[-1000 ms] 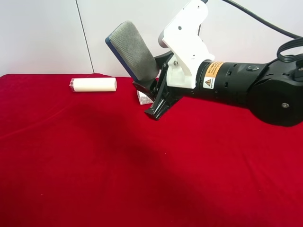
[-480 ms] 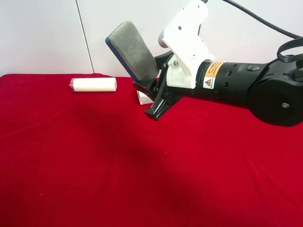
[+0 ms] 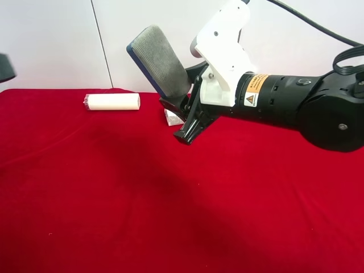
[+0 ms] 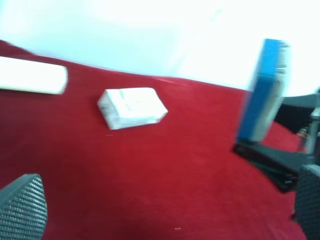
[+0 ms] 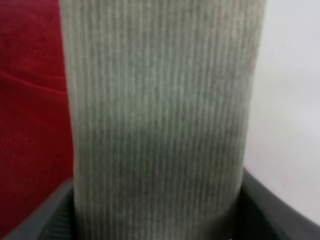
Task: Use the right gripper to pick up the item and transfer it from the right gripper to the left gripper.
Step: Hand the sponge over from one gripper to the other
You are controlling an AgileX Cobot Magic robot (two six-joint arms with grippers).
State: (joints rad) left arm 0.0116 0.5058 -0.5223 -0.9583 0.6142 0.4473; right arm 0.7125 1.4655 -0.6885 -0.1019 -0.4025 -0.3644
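Currently my left tool stands wide and empty, ready to receive. Beyond it, the right tool is clamped on the lower end of the eraser, holding it tilted clear above the table; I judge the free end is left exposed for handover.

Lab-like test setup: red-clothed table against a plain white wall.

Cream cylinder, white carton, red cloth

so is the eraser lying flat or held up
Held up, tilted: the right gripper is shut on the eraser by its lower end, above the red cloth.
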